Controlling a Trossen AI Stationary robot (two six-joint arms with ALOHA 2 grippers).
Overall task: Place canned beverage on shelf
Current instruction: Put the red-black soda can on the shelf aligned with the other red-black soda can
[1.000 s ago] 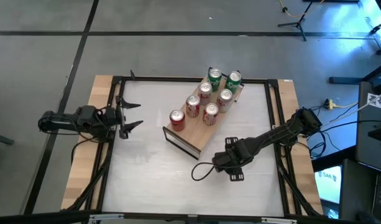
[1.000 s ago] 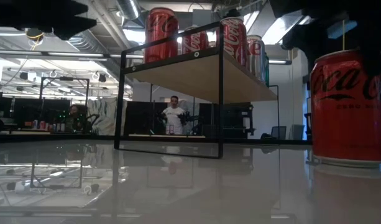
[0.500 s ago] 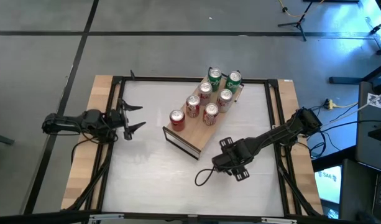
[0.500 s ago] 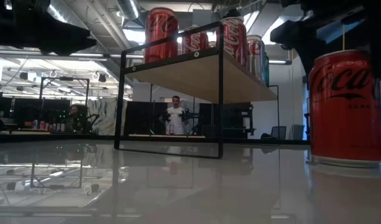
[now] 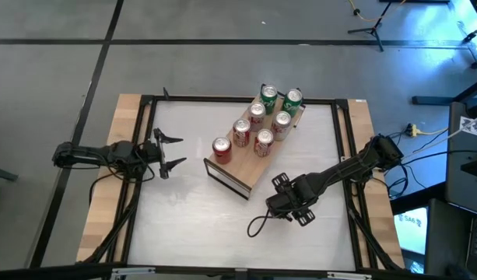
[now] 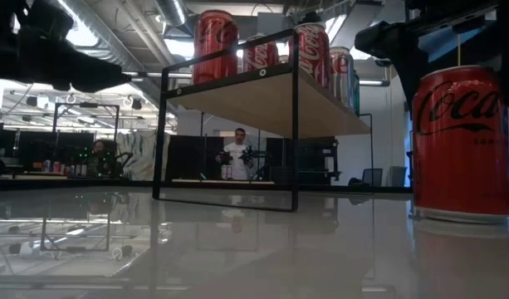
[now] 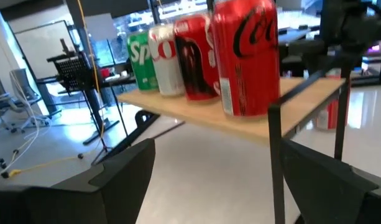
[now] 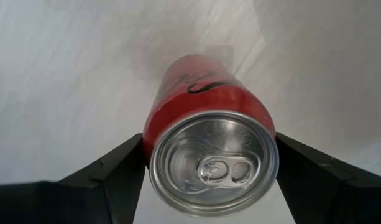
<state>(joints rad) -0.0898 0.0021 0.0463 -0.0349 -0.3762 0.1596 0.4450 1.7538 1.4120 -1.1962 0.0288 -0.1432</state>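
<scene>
The shelf point(image 5: 250, 163) is a light-wood board on a dark frame, set slantwise in the middle of the table, with several red and green cans point(image 5: 261, 124) standing on it. A red can point(image 6: 462, 141) stands upright on the table near the shelf's near end. My right gripper point(image 5: 292, 201) hides it in the high view, pointing down and shut on it. My left gripper point(image 5: 170, 153) hangs level and open at the table's left, facing the shelf point(image 7: 240, 115), with nothing between its fingers. My right gripper comes at the red can from above, fingers pointing down. Its two fingers point(image 8: 119, 165) stand against opposite sides of the can's upper wall point(image 8: 153, 138), just below the lid's rim. The can stays upright with its base point(image 6: 463, 214) on the table.
A black frame rail point(image 5: 145, 109) runs round the white tabletop. Bare table lies toward the near left point(image 5: 184, 225). A dark cable loop point(image 5: 257, 225) hangs by my right gripper. A person point(image 6: 240, 154) stands in the room beyond the table.
My left gripper has sunk and gone toward the table's right, nearer the shelf, still open. My right gripper has rolled about its downward line without shifting. The red can has turned with it, its label swinging round while it stays standing in place.
</scene>
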